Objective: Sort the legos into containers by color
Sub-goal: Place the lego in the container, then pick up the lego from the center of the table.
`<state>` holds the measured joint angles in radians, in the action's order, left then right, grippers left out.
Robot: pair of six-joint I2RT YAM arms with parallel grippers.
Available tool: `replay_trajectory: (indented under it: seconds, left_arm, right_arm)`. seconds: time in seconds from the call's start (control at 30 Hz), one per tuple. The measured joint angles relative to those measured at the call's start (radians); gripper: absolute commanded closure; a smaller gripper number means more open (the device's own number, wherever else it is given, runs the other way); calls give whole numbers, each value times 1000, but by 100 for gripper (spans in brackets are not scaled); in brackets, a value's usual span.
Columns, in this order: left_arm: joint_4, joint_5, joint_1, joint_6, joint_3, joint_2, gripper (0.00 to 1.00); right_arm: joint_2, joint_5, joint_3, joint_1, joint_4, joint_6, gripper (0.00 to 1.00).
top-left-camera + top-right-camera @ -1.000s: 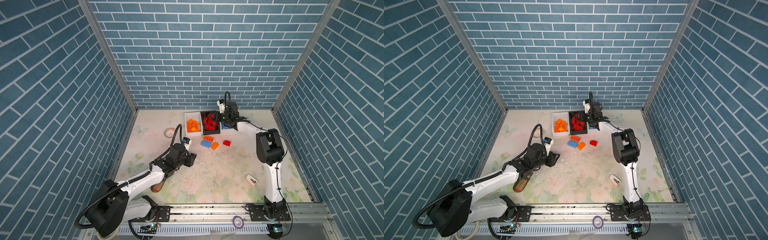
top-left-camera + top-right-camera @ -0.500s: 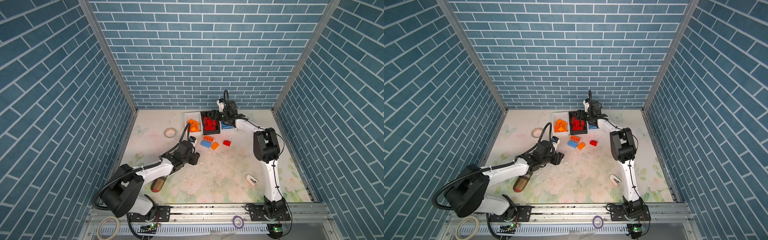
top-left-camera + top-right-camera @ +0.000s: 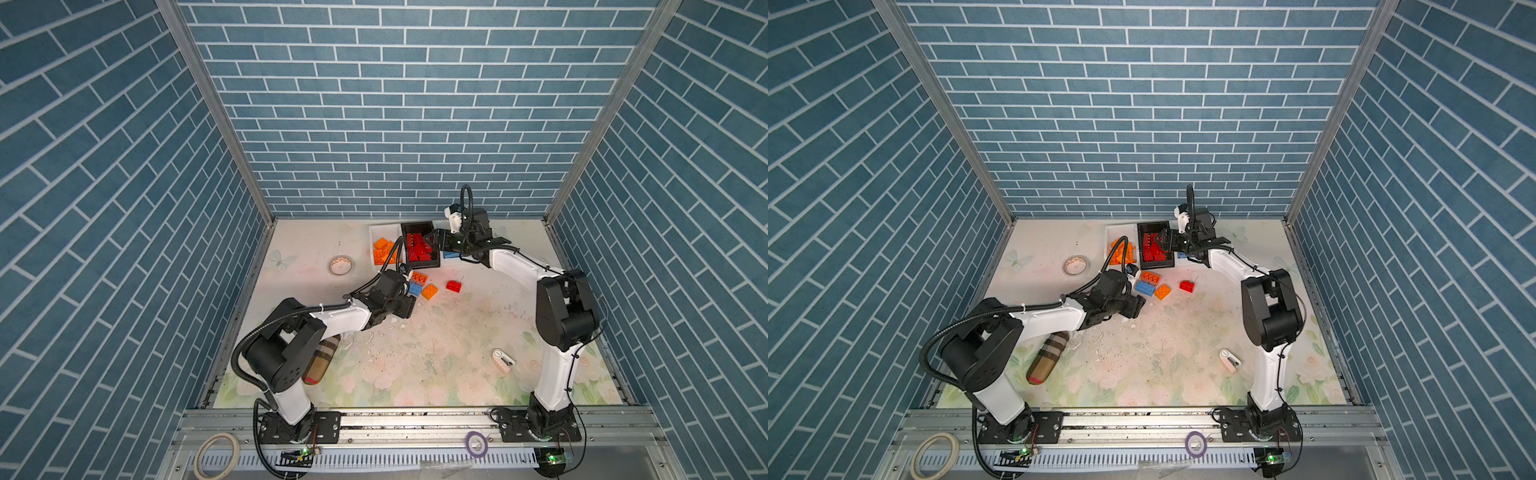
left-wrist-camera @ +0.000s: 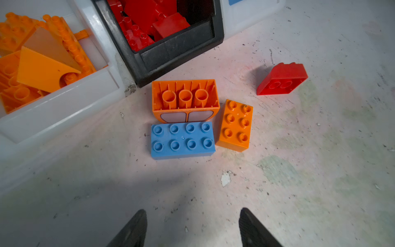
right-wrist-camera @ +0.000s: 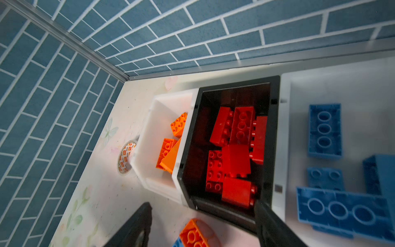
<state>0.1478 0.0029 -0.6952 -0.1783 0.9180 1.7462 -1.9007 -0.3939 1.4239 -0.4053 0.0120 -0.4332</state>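
Plastic legos: hard, light and glossy; they would probably skid if nudged, so a squeeze across the flat long sides looked safer than one on the studs.
Loose four: upturned orange brick [image 4: 185, 98], blue brick [image 4: 182, 139] and small orange brick [image 4: 235, 125] sat side by side just before the black bin [image 4: 177, 51]; red sloped brick [image 4: 282, 78] lay apart.
Sorted: white bin holding orange [image 4: 64, 111]; reds in the black bin; white bin holding blue [image 5: 352, 85].
Left gripper [image 4: 192, 213]: spread, empty, short of the blue brick.
Right gripper [image 5: 203, 205]: spread, empty, over the black bin's near rim.
Hidden: the white bin holding blue was cut off in the right wrist view and mostly behind the right gripper in both top views.
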Motion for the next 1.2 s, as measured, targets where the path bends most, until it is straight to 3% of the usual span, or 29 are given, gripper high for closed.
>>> replay_trajectory:
  seconds: [0.43,1.07,1.2]
  left_arm:
    - [2,-36,-2,31,148,174,26]
    - [-14,-82,-3,55,243,281,27]
    - [-16,-80,-3,63,249,284,33]
  right_arm:
    - [294,44,-361,0,-28,3,23]
    - [392,95,-451,1,-25,16,23]
    - [396,103,-451,1,-23,22,23]
